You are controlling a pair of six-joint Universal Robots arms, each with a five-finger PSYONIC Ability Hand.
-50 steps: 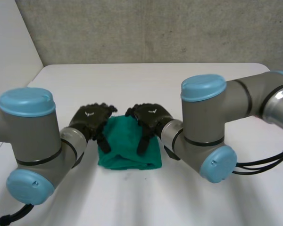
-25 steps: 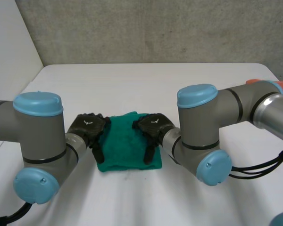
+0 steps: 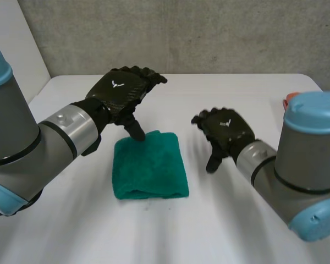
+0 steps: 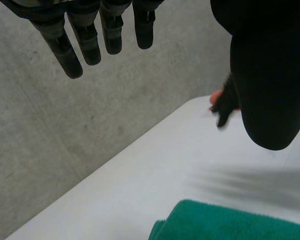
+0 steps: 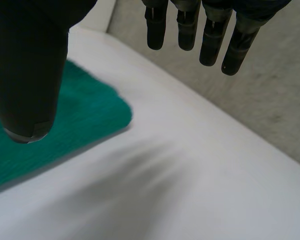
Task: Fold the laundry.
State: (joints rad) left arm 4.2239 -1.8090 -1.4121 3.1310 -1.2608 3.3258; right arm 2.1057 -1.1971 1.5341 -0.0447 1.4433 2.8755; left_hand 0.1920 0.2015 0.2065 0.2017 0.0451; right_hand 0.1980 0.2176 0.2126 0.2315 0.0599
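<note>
We see a folded green terry cloth point(image 3: 149, 165) on the white desk point(image 3: 236, 220), under the left robot hand point(image 3: 121, 93) and beside the right robot hand point(image 3: 223, 129). Both have fingers apart and hold nothing. We judge the cloth soft, light and limp, best pinched at an edge.

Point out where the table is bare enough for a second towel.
The widest bare table lies beyond the towel, up to the wall. A smaller patch lies between the towel and the table's near edge. Crowded around the towel: left hand above its far corner, right hand beside it.
</note>
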